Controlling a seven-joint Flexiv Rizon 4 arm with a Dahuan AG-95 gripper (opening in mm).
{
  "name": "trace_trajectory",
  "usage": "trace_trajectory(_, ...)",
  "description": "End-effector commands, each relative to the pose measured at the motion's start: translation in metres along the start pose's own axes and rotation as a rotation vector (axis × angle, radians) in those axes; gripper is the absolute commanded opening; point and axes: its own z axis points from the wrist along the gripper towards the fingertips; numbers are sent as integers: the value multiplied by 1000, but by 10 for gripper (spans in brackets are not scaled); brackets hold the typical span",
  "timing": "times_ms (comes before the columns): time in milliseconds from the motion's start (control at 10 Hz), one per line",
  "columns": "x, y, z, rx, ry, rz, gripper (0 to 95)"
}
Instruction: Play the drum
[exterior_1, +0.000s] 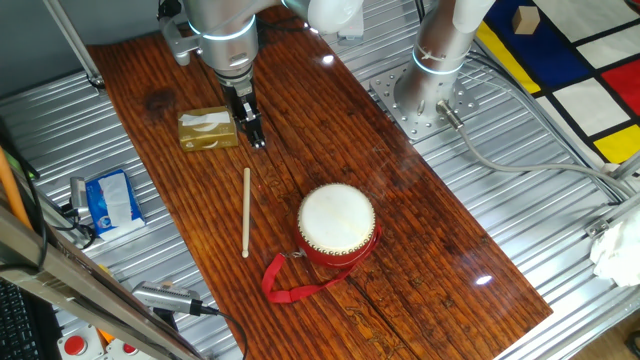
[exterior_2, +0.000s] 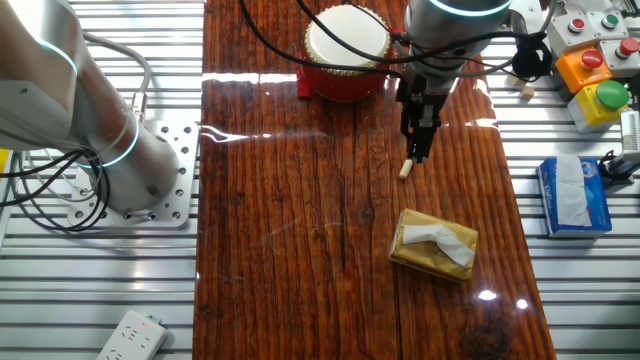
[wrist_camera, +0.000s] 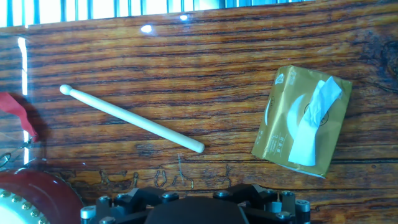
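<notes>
My claw hangs above the table, holding nothing; fingers look close together, but exact gap can't be told. Just beside it: tissue pack. Stick lies flat on the wood off to the side of claw and drum. Drum sits upright, skin up, ribbon trailing, well apart from claw.

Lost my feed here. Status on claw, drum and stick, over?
Claw above the table, holding nothing. Small red drum with cream skin untouched. Thin pale wooden stick lying flat. Gold tissue pack beside claw, not blocking.
</notes>
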Motion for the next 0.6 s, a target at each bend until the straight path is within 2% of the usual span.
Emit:
trace_trajectory(100, 0, 0, 0, 0, 0, 0, 950)
trace_trajectory(200, 0, 0, 0, -8, -2, -275, 0)
trace_trajectory(600, 0, 0, 0, -6, -1, -273, 0)
